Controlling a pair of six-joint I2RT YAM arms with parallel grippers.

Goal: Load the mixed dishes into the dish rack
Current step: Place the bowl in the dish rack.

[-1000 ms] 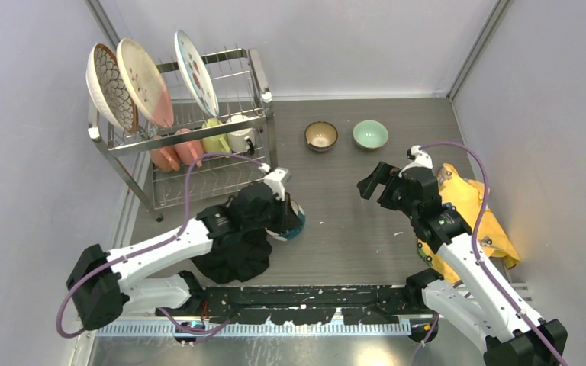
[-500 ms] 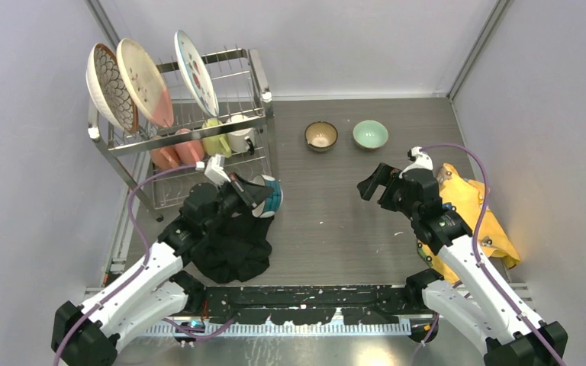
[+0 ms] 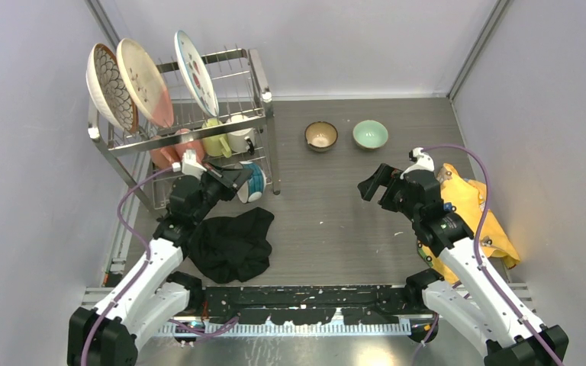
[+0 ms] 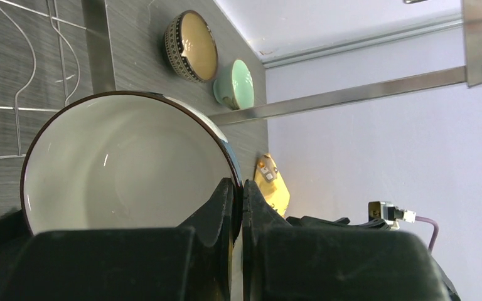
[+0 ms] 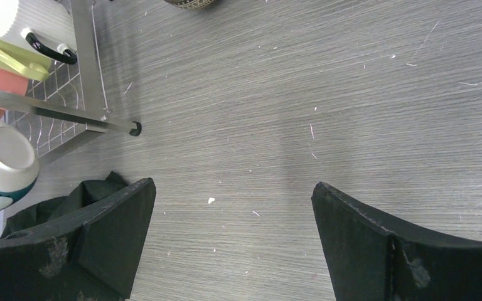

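The blue bowl [image 3: 252, 181] is turned on its side at the front right corner of the dish rack [image 3: 262, 90], level with the lower tier. We cannot tell whether it touches the wires. Its white inside faces the left arm, and its pale base faces the right arm. The left gripper [image 3: 236, 177] pinches the bowl's rim. In the left wrist view we see its two fingers pressed close together on the dark rim of the bowl [image 4: 125, 166], one inside and one outside.

On the rack's upper tier, three patterned plates [image 3: 143, 82] stand on edge, leaning left. Below them the pink mug [image 3: 183, 146], yellow mug [image 3: 215, 139] and white mug [image 3: 238, 136] lie side by side.

On the table [image 3: 336, 221], to the right of the rack, the brown bowl [image 3: 321, 136] and the mint-green bowl [image 3: 370, 134] sit upright near each other by the back wall.

A black cloth [image 3: 233, 242] lies crumpled in front of the rack. The right gripper [image 3: 374, 183] hangs over bare table with its fingers [image 5: 107, 232] spread wide and gripping nothing. A yellow cloth [image 3: 473, 206] lies just beside that arm.
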